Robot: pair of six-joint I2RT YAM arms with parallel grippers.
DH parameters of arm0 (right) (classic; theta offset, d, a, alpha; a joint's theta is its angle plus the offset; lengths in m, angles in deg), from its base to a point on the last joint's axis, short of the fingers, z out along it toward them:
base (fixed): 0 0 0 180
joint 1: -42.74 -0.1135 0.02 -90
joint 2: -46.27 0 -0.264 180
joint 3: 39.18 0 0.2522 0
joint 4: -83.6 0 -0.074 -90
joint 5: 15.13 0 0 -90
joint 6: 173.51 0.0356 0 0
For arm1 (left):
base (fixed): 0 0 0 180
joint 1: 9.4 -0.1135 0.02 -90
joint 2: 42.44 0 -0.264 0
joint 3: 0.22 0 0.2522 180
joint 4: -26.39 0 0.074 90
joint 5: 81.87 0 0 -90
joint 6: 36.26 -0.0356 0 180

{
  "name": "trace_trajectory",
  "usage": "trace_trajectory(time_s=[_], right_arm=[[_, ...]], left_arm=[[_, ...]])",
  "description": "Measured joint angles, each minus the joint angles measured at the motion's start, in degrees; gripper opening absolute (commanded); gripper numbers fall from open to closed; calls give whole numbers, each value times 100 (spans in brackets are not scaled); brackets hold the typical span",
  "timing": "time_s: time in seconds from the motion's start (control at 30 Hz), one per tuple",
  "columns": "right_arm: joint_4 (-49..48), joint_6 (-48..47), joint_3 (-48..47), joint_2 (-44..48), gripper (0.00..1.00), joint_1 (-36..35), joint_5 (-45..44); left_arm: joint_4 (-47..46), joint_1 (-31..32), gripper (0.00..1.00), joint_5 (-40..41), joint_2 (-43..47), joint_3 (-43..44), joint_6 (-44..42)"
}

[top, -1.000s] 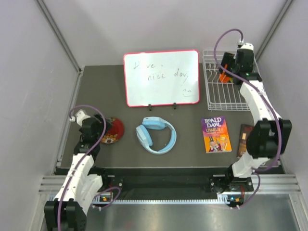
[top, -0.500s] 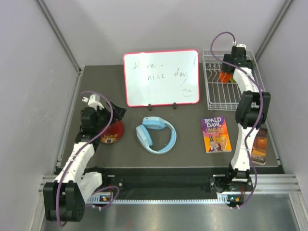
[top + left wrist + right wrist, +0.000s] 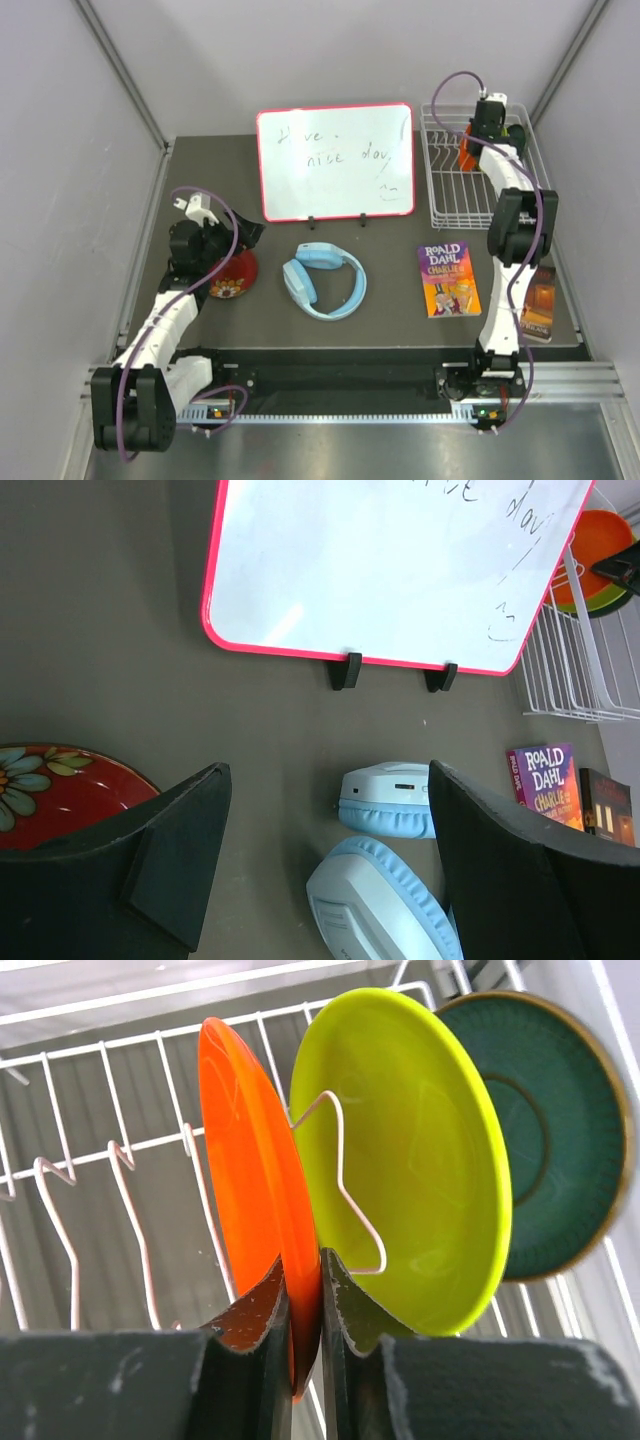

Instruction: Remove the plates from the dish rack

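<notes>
The white wire dish rack (image 3: 455, 205) stands at the back right. In the right wrist view three plates stand upright between its prongs (image 3: 60, 1200): orange (image 3: 245, 1160), yellow-green (image 3: 420, 1160) and dark green (image 3: 545, 1130). My right gripper (image 3: 303, 1270) is shut on the lower rim of the orange plate, one finger on each face. Seen from above, that gripper (image 3: 478, 135) reaches into the rack's far end. A dark red plate (image 3: 235, 275) with a flower pattern lies flat at the left of the table. My left gripper (image 3: 330, 775) hangs open just right of this plate (image 3: 50, 790), holding nothing.
A red-framed whiteboard (image 3: 335, 162) stands at the back centre. Light blue headphones (image 3: 325, 282) lie in the middle, to the right of the left gripper's fingers. A Roald Dahl book (image 3: 447, 278) and a dark book (image 3: 535, 300) lie at the right front.
My right gripper has closed on the orange plate's rim after reaching deeper into the rack. The left arm lifted and turned away from the dark red plate, still open.
</notes>
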State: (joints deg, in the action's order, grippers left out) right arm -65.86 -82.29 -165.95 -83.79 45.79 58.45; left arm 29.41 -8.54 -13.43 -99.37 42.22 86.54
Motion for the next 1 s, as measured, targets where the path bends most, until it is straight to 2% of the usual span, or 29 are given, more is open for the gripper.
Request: trace_trajectory(time_s=[0.1, 0.13, 0.17, 0.23, 0.43, 0.6, 0.73, 0.9, 1.0], right_arm=[[-295, -114, 363, 221, 0, -138, -448], [-514, -164, 597, 365, 0, -205, -640], [-649, -188, 800, 503, 0, -251, -741], [-935, -264, 1274, 870, 0, -361, -927], [-1469, -540, 1788, 1838, 0, -656, -1602], [-1615, -479, 2721, 3202, 0, -909, -1801], [-1274, 98, 3803, 4734, 0, -1213, -1086], [-1001, 1246, 5163, 6494, 0, -1453, 645], [-1064, 1882, 5914, 7112, 0, -1615, 1473]], left_arm=[[4, 15, 85, 11, 0, 0, -11], [11, 22, 88, 17, 0, 0, -28], [22, 28, 96, 17, -4, 2, -46], [55, 39, 99, 22, -42, 2, -111], [131, 79, 99, 4, -90, 2, -162], [184, 109, 99, -129, -9, 46, -162], [343, 168, 99, -450, 11, 306, -155], [192, 450, 99, -885, -2, 702, -81], [-96, 802, 99, -1014, -109, 708, 103]])
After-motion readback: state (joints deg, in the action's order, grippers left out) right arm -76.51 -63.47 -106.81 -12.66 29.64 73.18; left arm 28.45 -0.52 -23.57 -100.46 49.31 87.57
